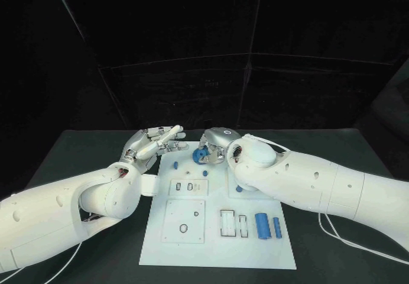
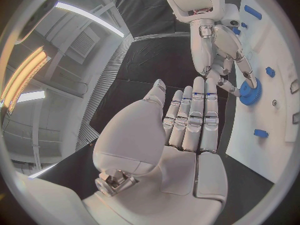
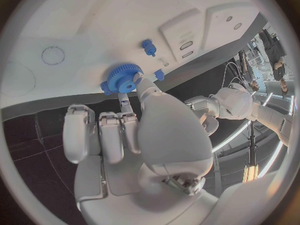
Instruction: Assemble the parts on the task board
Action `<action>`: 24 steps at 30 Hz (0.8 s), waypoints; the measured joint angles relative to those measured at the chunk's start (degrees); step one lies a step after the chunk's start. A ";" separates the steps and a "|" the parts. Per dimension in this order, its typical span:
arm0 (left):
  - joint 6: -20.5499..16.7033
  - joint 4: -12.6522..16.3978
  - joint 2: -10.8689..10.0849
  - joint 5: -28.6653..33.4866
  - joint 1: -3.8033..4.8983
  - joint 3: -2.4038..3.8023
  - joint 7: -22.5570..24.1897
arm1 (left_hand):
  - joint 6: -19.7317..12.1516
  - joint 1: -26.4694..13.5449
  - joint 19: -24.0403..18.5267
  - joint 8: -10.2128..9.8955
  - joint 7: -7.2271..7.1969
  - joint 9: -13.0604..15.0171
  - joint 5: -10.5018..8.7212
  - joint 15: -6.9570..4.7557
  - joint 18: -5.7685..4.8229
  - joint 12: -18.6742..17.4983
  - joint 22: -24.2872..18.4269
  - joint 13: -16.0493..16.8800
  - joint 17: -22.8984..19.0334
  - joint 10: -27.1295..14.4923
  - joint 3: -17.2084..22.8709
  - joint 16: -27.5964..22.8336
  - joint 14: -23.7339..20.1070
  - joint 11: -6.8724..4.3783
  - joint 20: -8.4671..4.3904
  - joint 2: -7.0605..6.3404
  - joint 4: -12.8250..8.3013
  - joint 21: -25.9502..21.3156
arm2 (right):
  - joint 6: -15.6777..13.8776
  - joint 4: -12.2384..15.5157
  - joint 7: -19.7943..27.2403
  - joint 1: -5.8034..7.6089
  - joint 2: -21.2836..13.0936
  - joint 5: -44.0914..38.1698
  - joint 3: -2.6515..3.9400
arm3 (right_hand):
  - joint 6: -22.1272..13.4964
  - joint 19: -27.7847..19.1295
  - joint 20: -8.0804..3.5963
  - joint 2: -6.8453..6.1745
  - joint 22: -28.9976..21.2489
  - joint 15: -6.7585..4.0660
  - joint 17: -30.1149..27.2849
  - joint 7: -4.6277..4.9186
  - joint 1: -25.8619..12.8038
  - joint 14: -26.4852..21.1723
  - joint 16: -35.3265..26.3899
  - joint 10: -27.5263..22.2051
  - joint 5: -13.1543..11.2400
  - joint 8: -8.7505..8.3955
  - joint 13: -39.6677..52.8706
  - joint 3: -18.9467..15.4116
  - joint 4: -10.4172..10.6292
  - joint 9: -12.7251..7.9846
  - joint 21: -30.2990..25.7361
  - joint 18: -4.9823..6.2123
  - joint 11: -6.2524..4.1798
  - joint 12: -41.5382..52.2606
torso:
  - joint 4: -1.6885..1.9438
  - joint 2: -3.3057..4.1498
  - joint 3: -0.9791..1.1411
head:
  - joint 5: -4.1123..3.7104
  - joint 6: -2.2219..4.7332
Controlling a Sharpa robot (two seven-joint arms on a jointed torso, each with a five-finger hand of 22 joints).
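Pinching the blue gear (image 1: 200,155) at the task board's (image 1: 217,254) far end, the right hand (image 1: 220,141) should press it down squarely; left hand (image 1: 153,142) hovers flat, empty, just left.

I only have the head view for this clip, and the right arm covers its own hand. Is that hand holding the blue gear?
Observer: Yes. In the right wrist view the right hand pinches the blue gear at its fingers' tips.
Reviewer: Is the gear on the board?
Observer: It is over the white board; contact cannot be told.
Reviewer: And the left hand?
Observer: The left wrist view shows the left hand holding nothing, fingers straight.
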 measured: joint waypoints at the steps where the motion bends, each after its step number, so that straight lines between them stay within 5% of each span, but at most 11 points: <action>1: 0.00 0.00 0.00 0.00 0.00 0.00 0.00 | 0.00 0.00 0.00 0.00 0.00 0.00 0.00 0.00 0.00 0.00 0.00 0.00 0.00 0.00 0.00 0.00 0.00 0.00 0.00 0.00 0.00 0.00 | 0.08 -0.07 -0.01 0.00 0.02 0.00 0.00 | -0.02 0.00 0.00 -0.17 0.00 0.00 0.00 -0.03 -0.17 0.00 0.00 0.00 0.00 -0.19 0.00 0.00 0.00 0.00 0.00 0.00 0.00 -0.12 | 0.02 0.00 -0.01 | 0.00 -0.01; 10: 0.06 -0.04 0.00 0.00 0.00 0.00 -0.03 | 0.00 0.00 0.00 0.00 0.00 0.00 0.00 0.00 0.00 0.00 0.01 0.00 0.05 0.00 0.00 0.00 0.00 0.00 0.00 0.00 0.00 0.00 | 1.03 -0.47 -0.04 0.00 0.31 -0.02 -0.15 | -2.27 0.18 0.61 -1.36 -0.01 0.43 0.00 0.68 -2.13 -0.01 0.00 -0.01 0.07 -2.16 0.00 0.46 -0.14 0.17 0.00 0.01 0.84 -0.68 | 0.07 -0.02 -0.02 | -0.02 -0.04; 17: 0.10 -0.05 0.00 0.00 0.00 0.00 -0.05 | 0.00 0.00 0.00 0.00 0.00 0.00 0.00 0.00 0.00 0.00 0.01 0.00 0.04 0.00 0.00 0.00 0.00 0.00 0.00 0.00 0.00 0.00 | 1.65 -0.62 -0.04 0.00 0.35 0.00 -0.19 | -4.87 0.19 1.03 -1.78 -0.01 0.84 -0.01 1.12 -5.93 -0.01 0.00 0.01 0.21 -4.58 0.00 -1.37 1.69 0.08 0.00 0.01 1.25 -1.04 | 0.07 -0.03 -0.02 | 0.01 -0.05; 24: 0.13 -0.07 0.00 0.00 0.00 0.00 -0.08 | 0.00 0.00 0.00 -0.21 0.00 0.00 0.00 0.00 0.00 0.00 -0.06 0.00 0.04 0.00 0.00 -0.28 0.00 0.00 0.00 0.00 0.00 0.00 | 2.37 -0.69 -0.08 0.00 0.26 0.45 -0.20 | -4.52 0.21 1.44 -0.03 0.17 1.24 -0.01 1.20 -13.61 0.00 0.00 0.00 3.08 -4.78 0.00 -4.18 8.27 0.31 0.00 0.01 1.66 -1.07 | 0.07 -0.03 -0.02 | 0.02 0.06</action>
